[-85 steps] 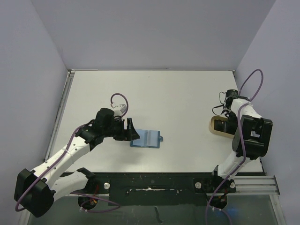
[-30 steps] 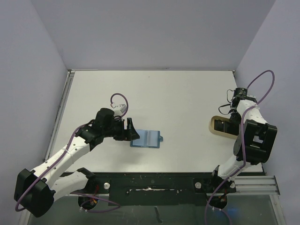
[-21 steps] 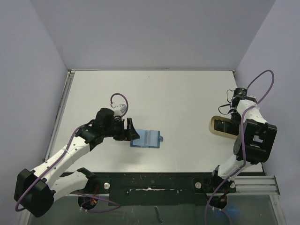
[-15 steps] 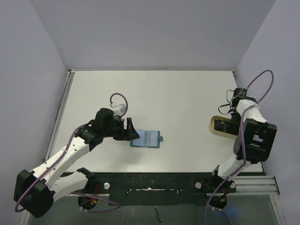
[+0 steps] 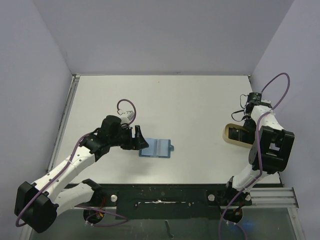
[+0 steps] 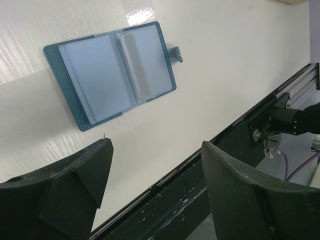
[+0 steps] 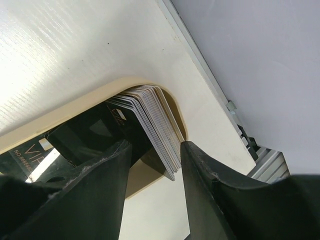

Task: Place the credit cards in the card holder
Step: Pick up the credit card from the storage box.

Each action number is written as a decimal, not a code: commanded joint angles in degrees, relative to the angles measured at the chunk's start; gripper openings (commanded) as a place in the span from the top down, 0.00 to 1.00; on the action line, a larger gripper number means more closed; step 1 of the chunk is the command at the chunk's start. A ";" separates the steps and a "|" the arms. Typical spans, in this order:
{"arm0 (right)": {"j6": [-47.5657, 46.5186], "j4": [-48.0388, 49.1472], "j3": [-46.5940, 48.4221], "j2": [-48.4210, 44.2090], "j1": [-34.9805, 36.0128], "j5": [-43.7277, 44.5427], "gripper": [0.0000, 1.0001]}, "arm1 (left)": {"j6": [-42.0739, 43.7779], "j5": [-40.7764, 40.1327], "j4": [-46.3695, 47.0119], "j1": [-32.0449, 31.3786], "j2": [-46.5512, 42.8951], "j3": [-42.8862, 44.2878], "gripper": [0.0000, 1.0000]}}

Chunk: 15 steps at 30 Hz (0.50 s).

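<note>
1. Nearest to the arm bases, the left gripper (image 5: 139, 139) hangs low over the table (image 5: 190, 105). Its jaws are wide apart and nothing is between them.
2. Just beside it, toward the right, the card holder (image 5: 156, 148) lies open and flat, with the light blue inside facing up. Its long axis runs left to right in the top view, and the snap tab (image 5: 173, 147) is on the edge away from this gripper. The slots that I can see look empty, so I judge no card is stored yet.
3. Farther back, at the right side of the table, a beige tray (image 7: 65, 114) holds the credit cards (image 7: 157, 112) as a stack on edge, with a dark card (image 7: 85, 135) lying beside them.
4. The right gripper (image 7: 156, 144) is down at this tray, one finger at each side of the stack's end. Whether the fingers press the cards I cannot tell.
5. The tray and the holder are well apart. The right arm is the nearer one to the cards, so it probably must carry a card leftward and a little nearer to reach the holder.
</note>
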 commanded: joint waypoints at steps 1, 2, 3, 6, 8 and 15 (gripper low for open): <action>-0.83 2.36 1.33 0.83 0.29 0.91 0.55 | 0.26 0.20 2.46 0.33 -0.99 0.69 0.30; -0.80 2.40 1.15 1.11 0.29 1.44 0.55 | 0.26 0.20 2.48 0.34 -1.02 0.62 0.30; -0.77 2.51 0.96 1.19 0.20 1.77 0.55 | 0.26 0.12 2.48 0.33 -1.08 0.58 0.30; -0.85 2.80 0.66 1.63 0.03 2.05 0.57 | 0.26 0.11 2.47 0.33 -0.88 0.60 0.30; -0.80 2.80 0.61 1.99 -0.10 2.30 0.58 | 0.26 0.11 2.42 0.33 -0.83 0.65 0.30; -0.60 2.68 0.47 2.00 -0.40 3.45 0.65 | 0.26 0.20 2.48 0.33 -0.65 0.63 0.30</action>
